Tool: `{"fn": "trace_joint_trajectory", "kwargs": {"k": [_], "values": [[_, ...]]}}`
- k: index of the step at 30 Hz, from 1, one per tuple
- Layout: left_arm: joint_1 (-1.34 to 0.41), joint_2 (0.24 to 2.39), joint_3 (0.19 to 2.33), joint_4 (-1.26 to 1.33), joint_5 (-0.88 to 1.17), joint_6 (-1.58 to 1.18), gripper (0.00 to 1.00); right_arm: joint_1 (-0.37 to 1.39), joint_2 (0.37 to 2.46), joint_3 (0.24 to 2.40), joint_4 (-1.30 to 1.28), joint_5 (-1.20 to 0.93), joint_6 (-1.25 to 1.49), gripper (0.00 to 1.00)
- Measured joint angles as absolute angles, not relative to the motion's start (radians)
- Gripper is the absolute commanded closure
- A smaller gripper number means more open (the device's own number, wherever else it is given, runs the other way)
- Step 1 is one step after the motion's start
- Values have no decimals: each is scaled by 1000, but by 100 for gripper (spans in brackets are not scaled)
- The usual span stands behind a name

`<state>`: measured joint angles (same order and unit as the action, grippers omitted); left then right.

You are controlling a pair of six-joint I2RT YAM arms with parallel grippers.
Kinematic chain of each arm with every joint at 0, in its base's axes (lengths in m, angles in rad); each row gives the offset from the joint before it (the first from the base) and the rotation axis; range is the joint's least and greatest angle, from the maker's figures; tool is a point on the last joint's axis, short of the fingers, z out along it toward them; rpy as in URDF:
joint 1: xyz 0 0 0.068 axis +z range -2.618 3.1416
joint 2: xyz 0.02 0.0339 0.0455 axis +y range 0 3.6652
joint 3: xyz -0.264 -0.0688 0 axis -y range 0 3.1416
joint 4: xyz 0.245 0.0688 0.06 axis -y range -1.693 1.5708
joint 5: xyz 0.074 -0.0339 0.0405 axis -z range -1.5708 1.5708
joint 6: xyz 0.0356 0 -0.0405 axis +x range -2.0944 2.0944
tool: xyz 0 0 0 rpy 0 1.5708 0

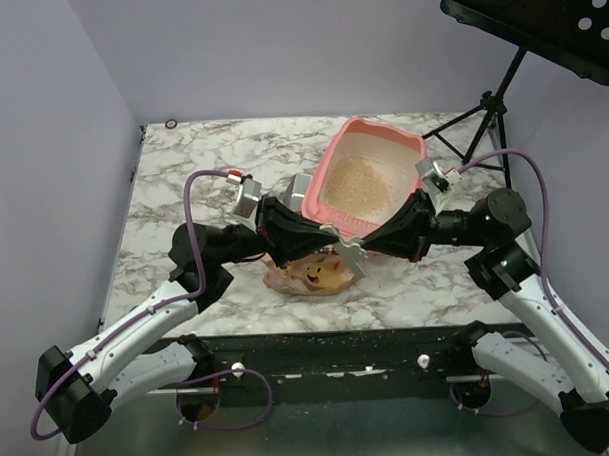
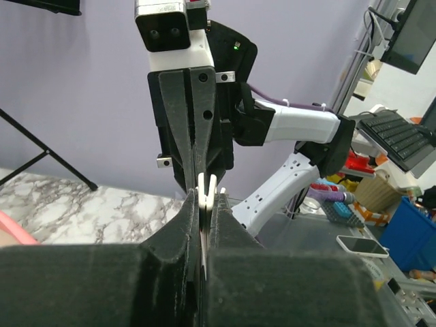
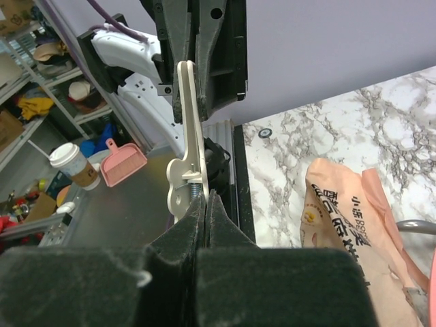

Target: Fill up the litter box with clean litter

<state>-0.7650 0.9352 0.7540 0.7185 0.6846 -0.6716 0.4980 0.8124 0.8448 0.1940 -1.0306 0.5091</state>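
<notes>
The pink litter box (image 1: 376,128) sits at the back right of the marble table, with beige litter (image 1: 358,181) spread over its floor. The orange cat-face bag (image 1: 311,276) lies crumpled in front of it and also shows in the right wrist view (image 3: 347,225). My left gripper (image 1: 335,249) and right gripper (image 1: 363,248) meet above the bag, both shut on a cream-white spring clip (image 1: 352,256). The left wrist view shows the left gripper (image 2: 206,197) pinching the clip's thin edge (image 2: 208,185). The right wrist view shows the right gripper (image 3: 204,197) pinching the clip (image 3: 187,136).
A grey metal scoop (image 1: 305,191) rests against the box's left rim. A black music stand (image 1: 537,20) on a tripod stands on the table's back right. A small ring (image 1: 171,123) lies at the back left corner. Walls close in the left and the back.
</notes>
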Motion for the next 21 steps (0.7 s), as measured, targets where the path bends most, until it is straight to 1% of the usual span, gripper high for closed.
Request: {"fn": "trace_joint_trajectory", "kwargs": {"k": [1,3,5,6,10,16,21], "values": [[-764,936,751,728,691,-679,100,499,814,845,197,-1031,509,99],[-759,937,748,740,699,-684,100,501,815,845,198,-1030,508,89],[-756,936,745,743,703,-686,100,502,820,846,193,-1031,501,69],[-752,935,744,741,705,-684,100,503,823,848,185,-1031,494,62],[-743,918,744,712,707,-673,100,503,828,870,113,-1015,440,41],[-739,859,754,588,708,-614,100,503,771,913,14,-944,324,28],[-736,838,758,518,707,-587,100,503,773,945,3,-973,281,23]]}}
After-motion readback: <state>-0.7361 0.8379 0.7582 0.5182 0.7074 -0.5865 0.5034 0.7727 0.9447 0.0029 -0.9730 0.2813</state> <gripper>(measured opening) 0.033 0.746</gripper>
